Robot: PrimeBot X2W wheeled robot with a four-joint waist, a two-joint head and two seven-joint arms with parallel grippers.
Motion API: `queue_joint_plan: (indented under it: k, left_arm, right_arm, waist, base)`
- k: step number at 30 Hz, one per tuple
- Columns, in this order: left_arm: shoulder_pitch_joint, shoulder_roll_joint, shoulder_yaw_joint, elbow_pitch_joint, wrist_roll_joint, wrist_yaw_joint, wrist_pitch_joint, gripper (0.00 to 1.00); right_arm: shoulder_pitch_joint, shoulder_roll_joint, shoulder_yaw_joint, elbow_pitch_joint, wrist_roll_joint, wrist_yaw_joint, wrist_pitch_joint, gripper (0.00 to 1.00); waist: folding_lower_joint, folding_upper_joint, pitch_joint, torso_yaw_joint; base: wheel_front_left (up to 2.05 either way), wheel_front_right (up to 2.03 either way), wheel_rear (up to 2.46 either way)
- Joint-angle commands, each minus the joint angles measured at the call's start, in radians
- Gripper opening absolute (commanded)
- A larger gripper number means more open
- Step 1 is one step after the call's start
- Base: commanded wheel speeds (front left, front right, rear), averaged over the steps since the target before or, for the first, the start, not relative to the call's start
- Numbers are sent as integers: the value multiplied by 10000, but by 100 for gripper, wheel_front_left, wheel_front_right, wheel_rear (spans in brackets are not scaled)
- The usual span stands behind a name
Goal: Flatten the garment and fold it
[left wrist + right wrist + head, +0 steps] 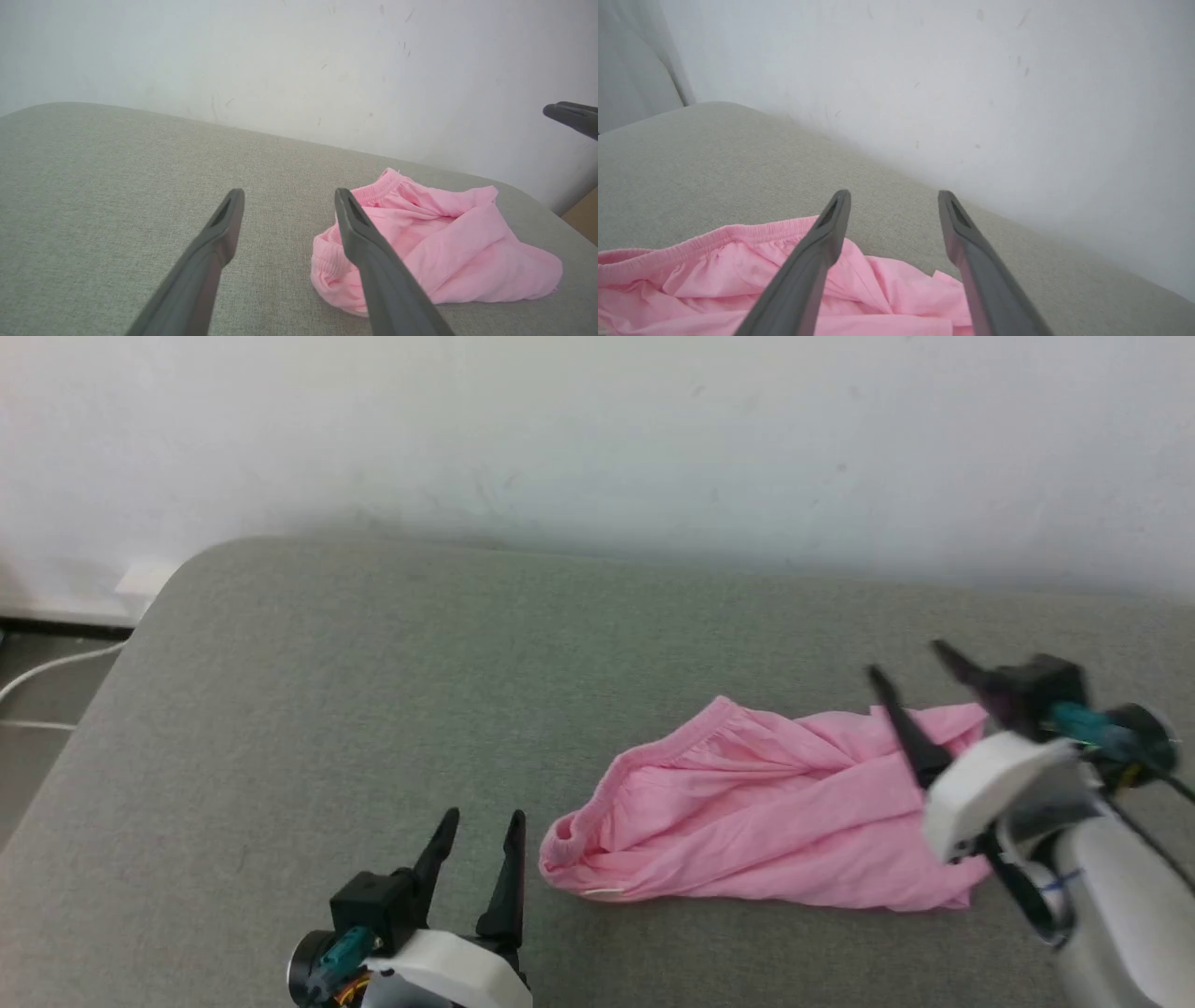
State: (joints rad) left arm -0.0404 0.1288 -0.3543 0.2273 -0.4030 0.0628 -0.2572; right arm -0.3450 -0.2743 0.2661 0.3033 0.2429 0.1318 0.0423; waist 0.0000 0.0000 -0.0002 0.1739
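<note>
nearest you, your left tool sat low over the table, its two fingers wide apart and holding nothing, tips just beside the bunched left end of the shorts. that spot made sense to me: the elastic edge is likely the firmest part to catch when you want to pull thin cloth flat. the pink shorts lay in a crumpled heap right of centre on the table, the waistband curling along their left and far side and the legs lapped over one another toward the right, so by my reading nothing was flattened yet. past that, your right tool hung over the right end of the heap, fingers wide apart and empty, pointing away toward the wall; whether it touched the cloth, i could not tell. i judged it was placed there to take the leg end, so that the two tools could draw the shorts out between them. farthest off, the table's back edge met the white wall.
</note>
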Motion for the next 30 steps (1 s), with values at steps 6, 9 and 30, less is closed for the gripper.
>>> queue_joint_plan:
  k: [6, 9, 30]
  left_arm:
    - [256, -37, 367, -291, 222, 51, -45, 100]
    - [358, -62, 430, -329, 337, 3, -45, 100]
    - [-415, 963, 63, 114, 533, 407, 4020, 100]
  right_arm:
    - [1631, 461, -2615, -1675, -586, -11, -1081, 100]
    - [2592, 1104, -3640, -2299, -694, -11, -1564, 100]
    - [4213, 2235, -3896, -3171, -935, -11, -2326, 100]
  waist:
    - [0, 0, -239, -785]
    - [0, 0, -233, -951]
    - [0, 0, 441, -1905]
  base:
    - [0, 0, 0]
    - [0, 0, 0]
    - [0, 0, 0]
